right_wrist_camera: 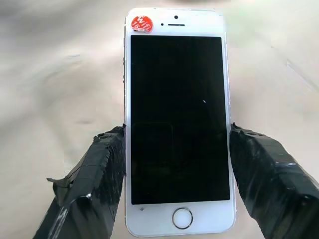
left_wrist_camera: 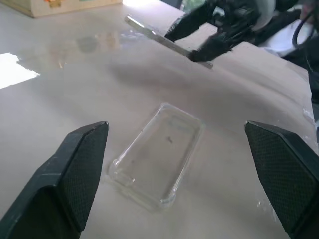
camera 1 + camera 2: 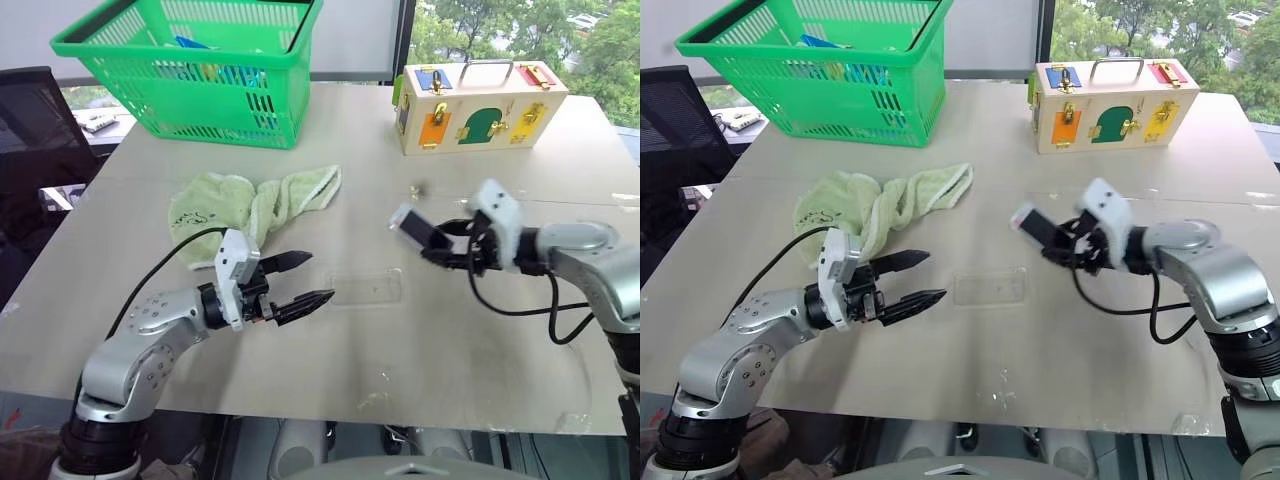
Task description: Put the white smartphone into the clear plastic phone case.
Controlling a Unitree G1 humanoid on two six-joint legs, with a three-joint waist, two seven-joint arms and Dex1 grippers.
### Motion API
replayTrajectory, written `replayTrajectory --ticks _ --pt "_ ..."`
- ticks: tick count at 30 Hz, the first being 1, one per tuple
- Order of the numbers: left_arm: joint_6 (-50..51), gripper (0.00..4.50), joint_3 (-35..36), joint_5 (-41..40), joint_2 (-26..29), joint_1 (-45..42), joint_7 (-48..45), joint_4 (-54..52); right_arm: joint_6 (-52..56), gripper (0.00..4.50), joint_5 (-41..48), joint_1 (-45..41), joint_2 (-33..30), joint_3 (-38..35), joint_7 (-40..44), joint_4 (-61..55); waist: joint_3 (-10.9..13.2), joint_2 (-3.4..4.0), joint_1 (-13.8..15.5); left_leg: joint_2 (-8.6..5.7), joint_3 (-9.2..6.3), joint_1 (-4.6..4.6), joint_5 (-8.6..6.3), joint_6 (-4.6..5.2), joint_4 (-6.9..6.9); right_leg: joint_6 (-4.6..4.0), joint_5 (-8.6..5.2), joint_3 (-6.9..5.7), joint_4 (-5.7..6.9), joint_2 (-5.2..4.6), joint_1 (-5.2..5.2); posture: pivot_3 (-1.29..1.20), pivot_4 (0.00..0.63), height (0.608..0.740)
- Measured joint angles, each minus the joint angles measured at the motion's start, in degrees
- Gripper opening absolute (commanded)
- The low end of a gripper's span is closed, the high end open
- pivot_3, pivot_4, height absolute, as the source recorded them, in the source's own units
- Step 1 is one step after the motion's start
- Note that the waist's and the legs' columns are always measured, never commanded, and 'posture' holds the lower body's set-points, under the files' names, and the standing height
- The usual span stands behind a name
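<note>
Gripping white smartphone (image 1: 177, 124) by long edges, right gripper (image 3: 437, 247) points it toward left; left gripper (image 3: 298, 281) wide.

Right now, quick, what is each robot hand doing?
Left gripper: open, holding nothing, beside the clear plastic phone case.
Right gripper: shut on the white smartphone, lifted off the table.

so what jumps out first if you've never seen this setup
Probably the white smartphone, gripped by its long edges in the right gripper and held above the table, screen up. Next is the clear plastic phone case lying empty on the table between the arms, with the left gripper open just beside it. At the far side, a bright green basket and a wooden latch box draw the eye.
</note>
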Motion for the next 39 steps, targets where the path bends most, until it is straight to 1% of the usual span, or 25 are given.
replayTrajectory --ticks 3,5,9,17,25,32,39 --pt "-1.1 4.5 0.0 0.8 1.0 0.1 -1.5 0.6 -3.0 2.76 -5.3 -2.8 -0.4 9.7 3.1 0.5 0.1 0.0 0.1 -0.02 0.07 -0.06 -0.01 0.0 0.04 0.0 -0.01 0.03 -0.01 -0.09 -0.07 0.0 0.15 0.74" --pt "-2.5 4.5 0.1 1.4 1.3 0.6 -2.7 1.0 -3.9 2.76 -7.8 -5.2 0.3 14.0 5.0 1.2 0.1 -0.02 0.1 -0.04 0.15 -0.08 -0.02 0.02 0.1 -0.02 -0.02 0.0 -0.01 -0.19 -0.08 0.0 0.15 0.74" --pt "-4.8 4.5 0.2 1.9 1.6 2.9 -5.5 1.1 -5.6 2.76 -11.6 -8.7 0.7 17.8 7.7 2.3 0.1 -0.03 0.1 -0.03 0.19 -0.07 -0.03 0.04 0.18 -0.13 -0.07 -0.05 -0.01 -0.38 -0.08 0.0 0.15 0.74" --pt "-7.4 4.5 0.9 3.5 2.5 7.8 -8.4 3.1 -6.0 2.76 -16.3 -11.1 2.8 20.4 10.0 4.2 0.1 -0.01 0.0 0.01 0.17 -0.07 -0.03 0.03 0.15 -0.14 -0.07 -0.11 -0.01 -0.4 -0.11 0.0 0.15 0.74" --pt "-8.7 4.5 0.9 4.1 2.5 8.4 -9.3 3.3 -3.4 2.76 -18.1 -14.1 6.8 20.6 10.9 8.5 0.1 -0.01 0.0 0.01 0.17 -0.07 -0.03 0.03 0.17 -0.16 -0.06 -0.19 0.04 -0.41 -0.1 0.0 0.15 0.74" --pt "-8.8 4.5 1.4 4.0 2.5 9.0 -9.5 3.3 -6.3 2.76 -22.2 -15.4 6.7 22.8 12.3 9.2 0.1 -0.01 0.0 0.01 0.18 -0.06 -0.03 0.03 0.17 -0.12 -0.04 -0.2 0.06 -0.39 -0.1 0.0 0.15 0.74" --pt "-9.3 4.5 1.9 4.2 2.5 9.5 -9.5 3.3 -7.2 2.76 -24.1 -14.1 6.3 23.1 13.6 6.2 0.1 -0.01 0.0 0.01 0.17 -0.05 -0.03 0.03 0.18 -0.14 -0.05 -0.23 0.07 -0.41 -0.08 0.0 0.15 0.74"
